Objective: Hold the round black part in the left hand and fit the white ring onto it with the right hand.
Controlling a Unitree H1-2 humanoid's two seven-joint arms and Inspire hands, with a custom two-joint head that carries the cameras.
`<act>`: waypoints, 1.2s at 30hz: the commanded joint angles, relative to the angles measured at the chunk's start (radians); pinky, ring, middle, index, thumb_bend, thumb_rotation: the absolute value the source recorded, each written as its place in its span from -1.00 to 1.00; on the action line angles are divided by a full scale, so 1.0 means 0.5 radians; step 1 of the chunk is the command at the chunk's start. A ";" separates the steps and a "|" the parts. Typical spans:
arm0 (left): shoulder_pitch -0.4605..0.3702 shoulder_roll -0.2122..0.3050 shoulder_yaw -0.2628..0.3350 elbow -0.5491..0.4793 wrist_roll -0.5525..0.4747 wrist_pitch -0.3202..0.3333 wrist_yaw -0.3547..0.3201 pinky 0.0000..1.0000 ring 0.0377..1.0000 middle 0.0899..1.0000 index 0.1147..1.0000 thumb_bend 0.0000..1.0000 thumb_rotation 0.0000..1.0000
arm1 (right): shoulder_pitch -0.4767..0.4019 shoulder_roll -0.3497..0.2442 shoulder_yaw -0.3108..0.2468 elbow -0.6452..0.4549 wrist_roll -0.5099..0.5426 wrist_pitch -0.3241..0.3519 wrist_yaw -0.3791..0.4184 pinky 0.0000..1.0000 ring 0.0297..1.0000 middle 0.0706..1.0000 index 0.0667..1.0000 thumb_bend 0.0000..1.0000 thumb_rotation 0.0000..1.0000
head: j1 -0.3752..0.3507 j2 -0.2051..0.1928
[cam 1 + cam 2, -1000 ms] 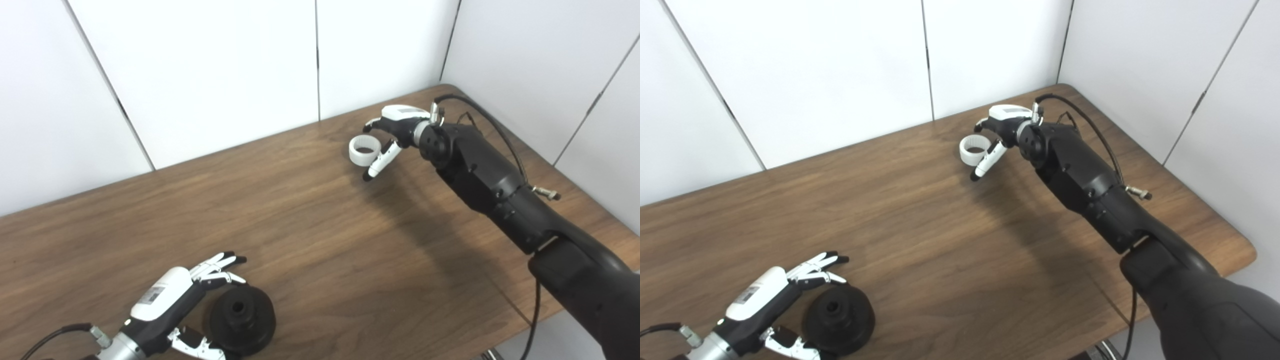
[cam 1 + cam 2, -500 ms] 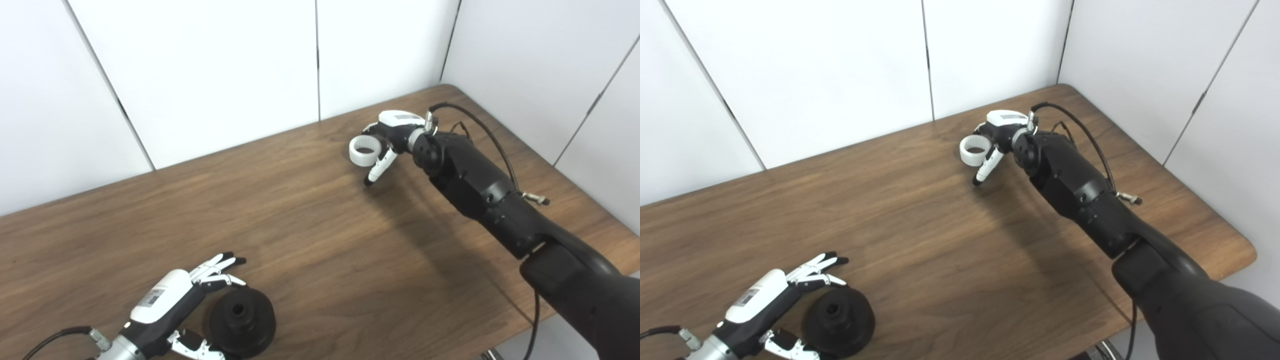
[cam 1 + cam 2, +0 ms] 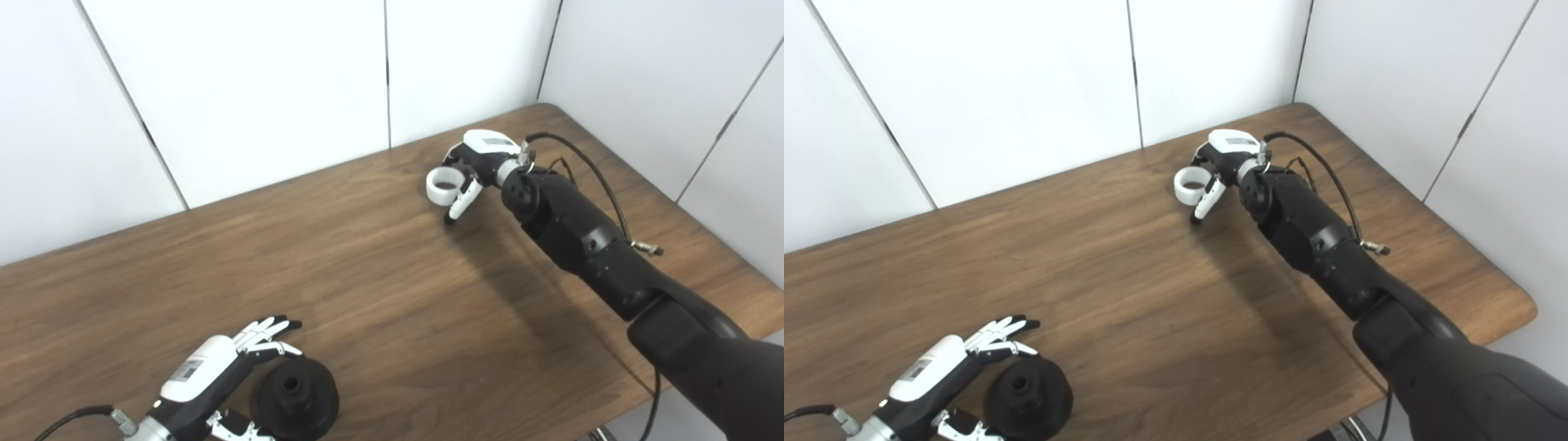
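Two hands were at work on the wooden table (image 3: 380, 294), one at each side. At the near left, the left hand (image 3: 211, 376) lay beside the round black part (image 3: 297, 397). Its fingers were spread over the far side of the part and its thumb sat at the near side, but they had not closed on it. The part stood flat on the table with its hole facing up.

Far off to the right, the right hand (image 3: 474, 168) was at the white ring (image 3: 442, 185). The ring stood on the table near the far wall (image 3: 257, 86). The fingers curled close around the ring, and one finger pointed down past it. I could not tell if they were pinching it yet.

To do this step well, I think each hand should squeeze gently and evenly before it lifts. The ring is small and round, so it could slip away if pushed from one side. The black part should stay level, hole up.
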 commanded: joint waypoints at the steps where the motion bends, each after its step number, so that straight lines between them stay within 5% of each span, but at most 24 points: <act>1: 0.072 0.070 -0.030 0.027 0.041 0.102 -0.142 0.83 0.97 0.90 -0.15 0.04 -0.86 | -0.078 -0.007 -0.012 -0.005 -0.001 -0.043 -0.096 0.45 0.62 0.62 0.26 0.43 -0.59 | 0.001 0.007; 8: 0.084 0.074 -0.026 0.010 0.065 0.113 -0.145 0.92 0.99 0.90 -0.15 0.04 -0.86 | -0.077 0.004 -0.009 0.002 0.009 -0.058 -0.159 0.43 0.58 0.57 0.19 0.38 -0.65 | 0.003 0.018; 9: 0.086 0.074 -0.024 0.008 0.066 0.111 -0.143 0.91 0.98 0.90 -0.15 0.04 -0.86 | -0.076 0.004 -0.008 0.002 0.011 -0.062 -0.167 0.42 0.57 0.57 0.03 0.17 -0.69 | 0.003 0.021; 12: 0.090 0.074 -0.021 0.008 0.061 0.108 -0.144 0.89 0.98 0.90 -0.15 0.04 -0.86 | -0.073 0.009 -0.007 0.001 0.017 -0.065 -0.188 0.41 0.56 0.55 -0.07 0.04 -0.71 | 0.003 0.024; 25: 0.087 0.072 -0.026 -0.001 0.060 0.127 -0.158 0.74 0.97 0.90 -0.15 0.05 -0.86 | -0.045 -0.017 0.022 -0.007 -0.018 -0.119 -0.252 0.33 0.52 0.48 -0.10 0.02 -0.73 | 0.019 0.048; 36: 0.076 0.014 -0.047 -0.018 0.102 0.192 -0.161 0.71 0.96 0.90 -0.15 0.05 -0.86 | 0.006 -0.089 -0.032 -0.211 0.033 -0.246 -0.230 0.26 0.50 0.45 -0.10 0.03 -0.73 | 0.272 0.138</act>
